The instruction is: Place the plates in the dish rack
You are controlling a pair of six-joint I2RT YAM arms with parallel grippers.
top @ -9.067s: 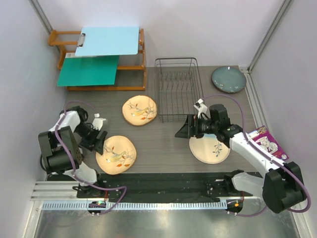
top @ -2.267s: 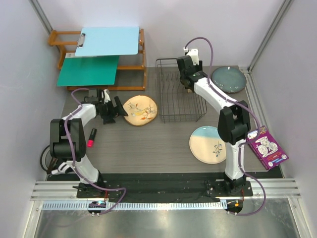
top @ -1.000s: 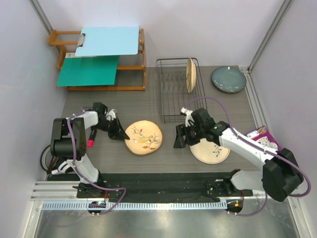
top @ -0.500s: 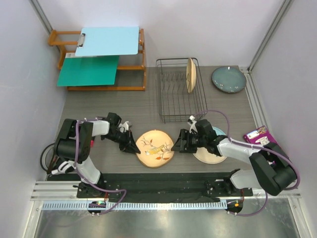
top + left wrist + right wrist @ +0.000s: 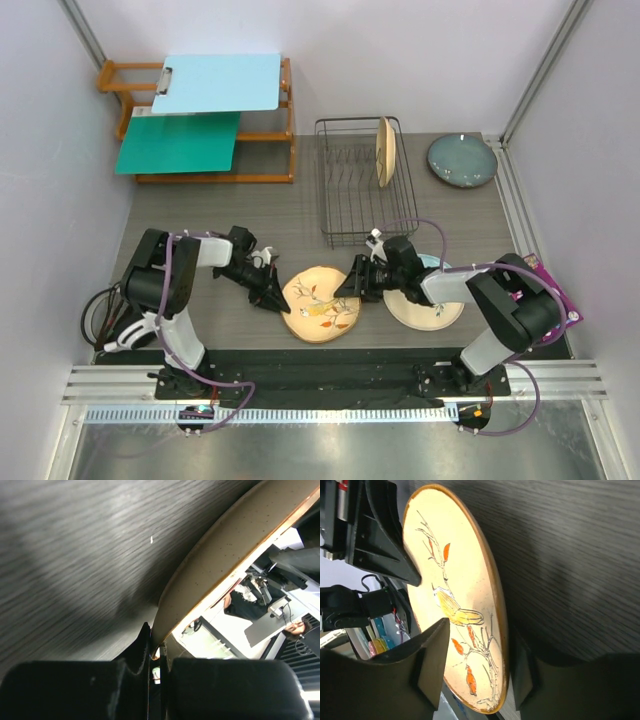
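A tan plate with a branch pattern (image 5: 320, 303) (image 5: 450, 565) is tilted up off the table near the front. My left gripper (image 5: 270, 293) (image 5: 156, 645) is shut on its left rim (image 5: 225, 555). On the opposite side my right gripper (image 5: 352, 283) (image 5: 479, 630) straddles the plate's right rim, one finger over the face and one behind, with a gap still showing. Another tan plate (image 5: 384, 150) stands upright in the black wire dish rack (image 5: 345, 200). A cream plate with a blue band (image 5: 435, 308) lies partly under my right arm. The dark teal plate (image 5: 462, 160) lies right of the rack.
An orange wooden rack (image 5: 280, 150) holding a light-blue clipboard (image 5: 215, 82) and a green clipboard (image 5: 178, 142) stands at the back left. A coil of cable (image 5: 100, 305) lies beside the left arm's base. Walls close in the left, back and right sides.
The left gripper has drawn the tan plate rightward and toward the front. The right gripper has moved left off the cream plate to the tan plate's right rim, and its jaws have narrowed.
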